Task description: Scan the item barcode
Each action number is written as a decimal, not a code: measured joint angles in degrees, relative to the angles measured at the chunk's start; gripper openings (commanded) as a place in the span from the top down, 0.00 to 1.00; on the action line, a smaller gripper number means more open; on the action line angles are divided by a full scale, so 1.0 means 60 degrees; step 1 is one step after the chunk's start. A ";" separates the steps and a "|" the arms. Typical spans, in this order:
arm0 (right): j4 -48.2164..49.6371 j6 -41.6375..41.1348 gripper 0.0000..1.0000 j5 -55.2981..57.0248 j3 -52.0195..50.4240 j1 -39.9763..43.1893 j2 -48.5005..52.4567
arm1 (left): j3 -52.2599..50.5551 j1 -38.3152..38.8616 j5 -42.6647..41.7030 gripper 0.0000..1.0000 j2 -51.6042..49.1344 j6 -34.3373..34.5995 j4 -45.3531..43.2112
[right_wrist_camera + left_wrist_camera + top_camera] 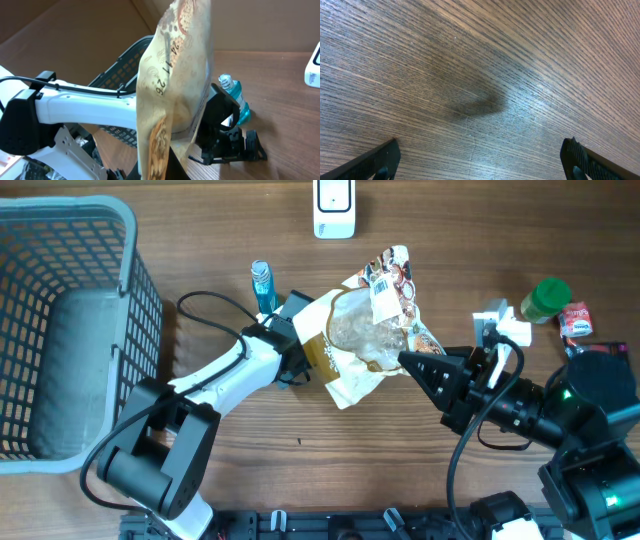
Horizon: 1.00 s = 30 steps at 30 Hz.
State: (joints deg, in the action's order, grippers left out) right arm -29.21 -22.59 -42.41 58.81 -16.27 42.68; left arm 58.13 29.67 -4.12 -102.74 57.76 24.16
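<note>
Spreading under everything is the brown wood-grain worktop [200, 240]. A grey slotted plastic basket [130, 270] takes up its left edge, from the far corner nearly to the near one. The white left arm [215, 375] reaches from the near edge toward the middle, and the black right arm [520, 405] comes in from the near right corner.

Between them, raised over the middle of the worktop, is the crinkled cream-and-brown snack bag with a clear window [365, 330]. The right claw [408, 361] is clamped together on the bag's right side. In the right wrist view the bag [170, 75] rises through the frame with printed digits down its back.

The left claw [480, 162] has its fingers [375, 160] spread wide apart, with only bare wood between them. From overhead it sits just beside the bag's left side, partly hidden under it.

A white box-shaped scanner [333, 205] sits at the far edge, beyond the bag. A green-lidded container [547, 298] stands near the right edge. A small bottle of blue liquid [264, 285] stands near the left claw. A small red packet [575, 320] lies just beside the green-lidded container. A white barcode label [383, 292] shows on the bag's upper face, on the part nearest the scanner.
</note>
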 measured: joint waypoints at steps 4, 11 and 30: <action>-0.0266 0.0124 0.96 0.0401 0.0047 0.0000 0.0084 | 0.0000 0.0000 0.0000 0.00 0.0000 0.0000 0.0000; 0.1381 0.0852 0.95 0.1942 0.0117 0.0000 0.1851 | 0.0000 0.0000 0.0011 0.00 0.0000 0.0000 0.0000; 0.3428 0.2889 0.95 0.3421 0.3956 0.0656 0.7461 | 0.0000 -0.0018 0.0109 0.00 0.0000 -0.0004 0.0000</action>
State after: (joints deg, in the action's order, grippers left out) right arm -8.64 -5.26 -21.89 82.54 -12.34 87.44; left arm 58.13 29.56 -3.46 -102.74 57.74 24.16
